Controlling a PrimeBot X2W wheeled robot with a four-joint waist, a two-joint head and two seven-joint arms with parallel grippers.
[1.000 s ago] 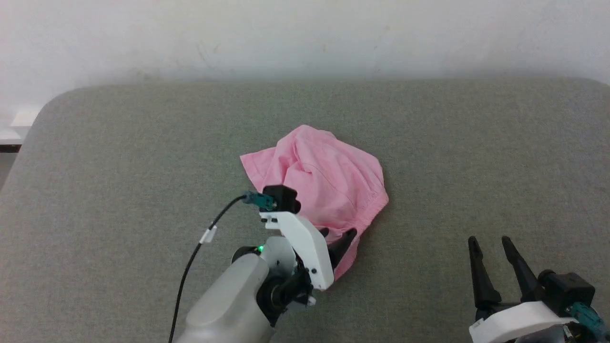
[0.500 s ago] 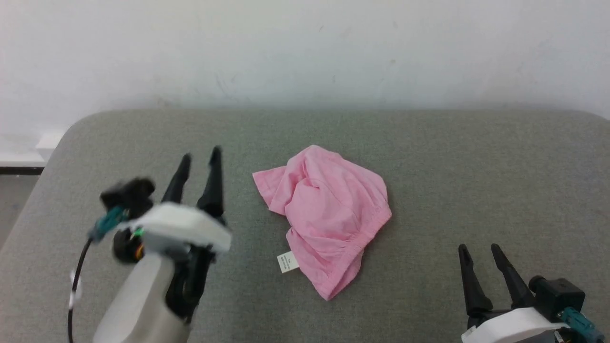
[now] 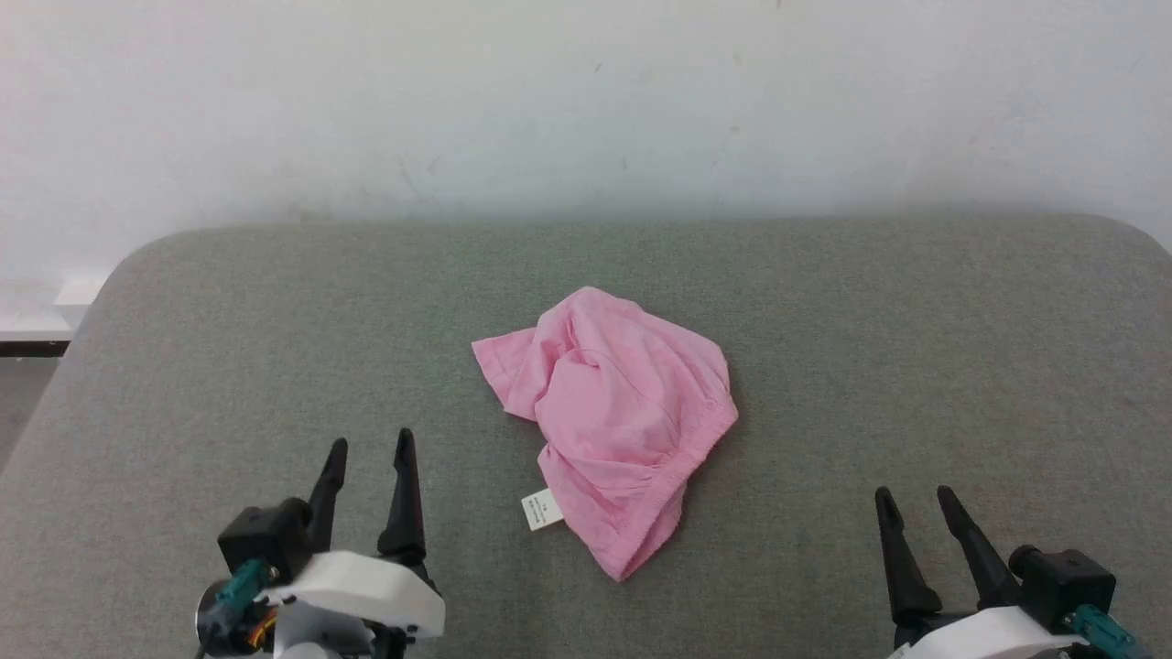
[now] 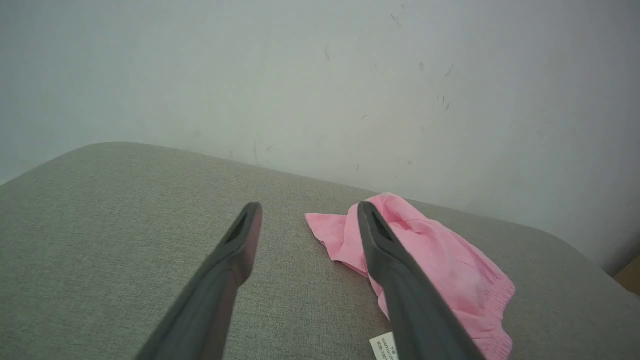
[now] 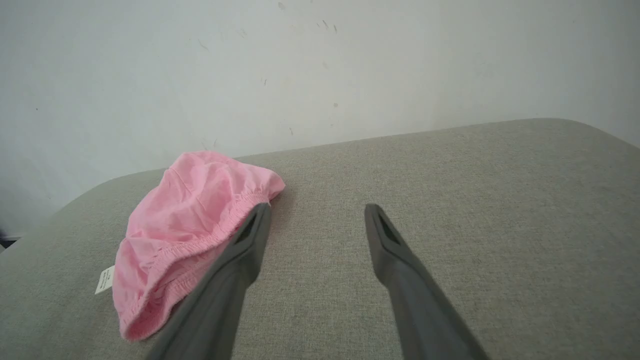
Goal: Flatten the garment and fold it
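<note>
The left pincer (image 3: pixel 371 439) hovers wide open and empty over the grey tabletop (image 3: pixel 229 348). The pink garment (image 3: pixel 613 412) lies crumpled mid-tabletop, white label (image 3: pixel 542 510) showing, flattening not yet begun. The right pincer (image 3: pixel 913 492), equally spread, holds nothing. The next move likely calls for gripping opposite edges.

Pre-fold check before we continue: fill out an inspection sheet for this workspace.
Surface: grey woven-fabric tabletop with rounded corners, no stains seen.
Job's things: light pink thin cloth garment, crumpled in a heap mid-table, not flattened; gathered elastic edge toward the robot's right; small white sewn-in label lying out at its near left edge.
Clutter: nothing seen.
Grippers: left gripper and right gripper, jaws open and empty, one on each side of the garment, apart from it.
Cables: teal plug on left wrist, teal plug on right wrist, both clear of the cloth.
Surroundings: scuffed white wall behind the table.
</note>
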